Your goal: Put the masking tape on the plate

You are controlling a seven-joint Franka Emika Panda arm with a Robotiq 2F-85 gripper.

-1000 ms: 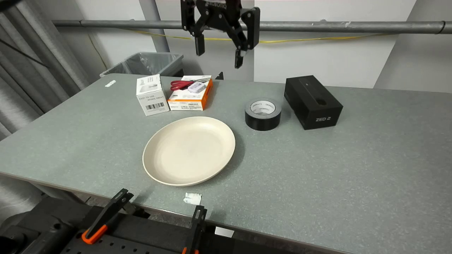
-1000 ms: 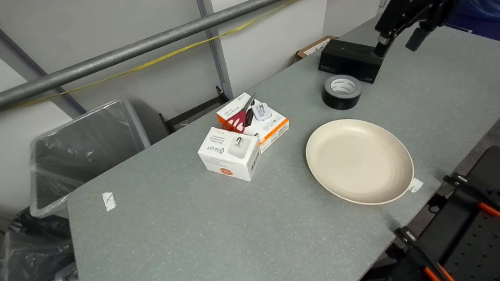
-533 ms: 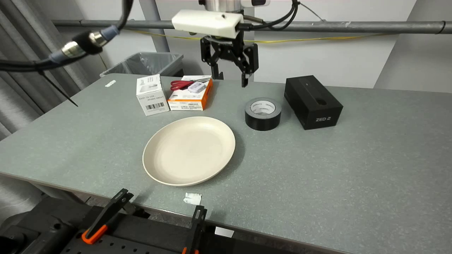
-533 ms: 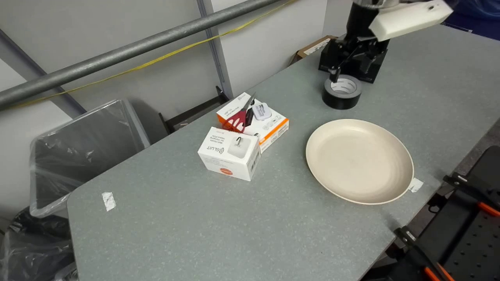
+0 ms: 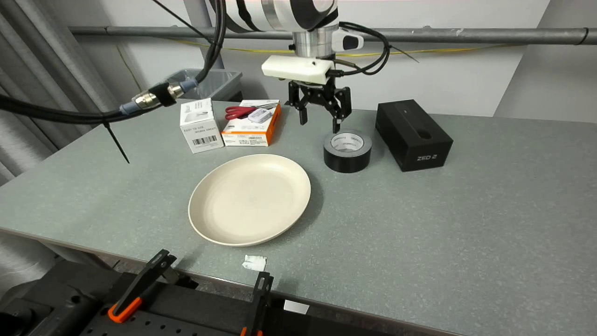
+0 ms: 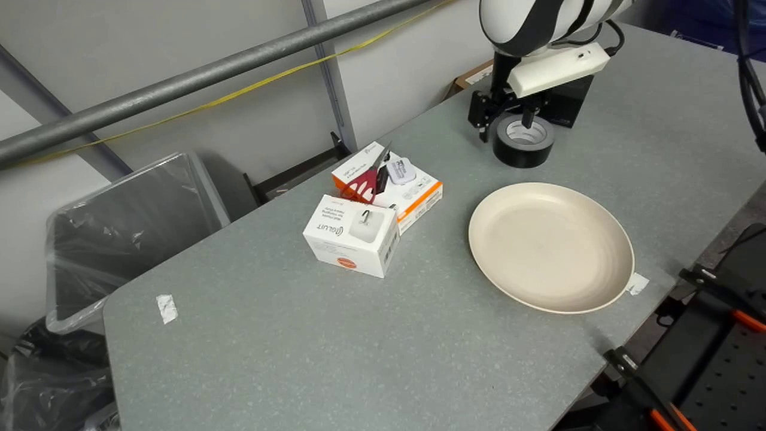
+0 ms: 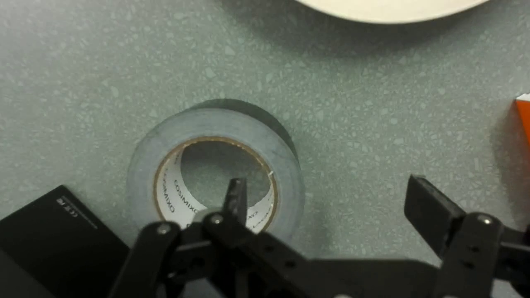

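– Wrist view first. How are the fingers?

– The gripper (image 7: 327, 186) is spread wide and holds nothing. The tape (image 7: 215, 123) lies flat on the table (image 7: 352, 124), near the plate (image 7: 395, 9) but not touching it. One finger (image 7: 237, 194) shows over the tape's hole; its mate is out past the tape's side.

– How would you grab it?

– Pinch the wall. The tape looks too wide to straddle whole. I'd line that finger up with the hole, come straight down, stop short of the table, then squeeze. After that, lift clear of the plate's rim before crossing, then lower the tape onto its middle.

– In an exterior view, what holds what?

– An orange-edged box (image 5: 245, 139), behind the plate, carries scissors (image 5: 238, 112) and a small pale thing (image 5: 260, 115) I can't name. The white box (image 5: 201, 128), also behind the plate, looks closed, so its contents are hidden. So are those of the black box (image 5: 413, 135), farther from the plate than the tape is.

– And in an exterior view, the bin (image 6: 206, 191)?

– Well apart from the plate, past the table's edge. It has a clear liner (image 6: 137, 239); I can't make out more inside. In both exterior views the tape sits near the plate, not on it yet.
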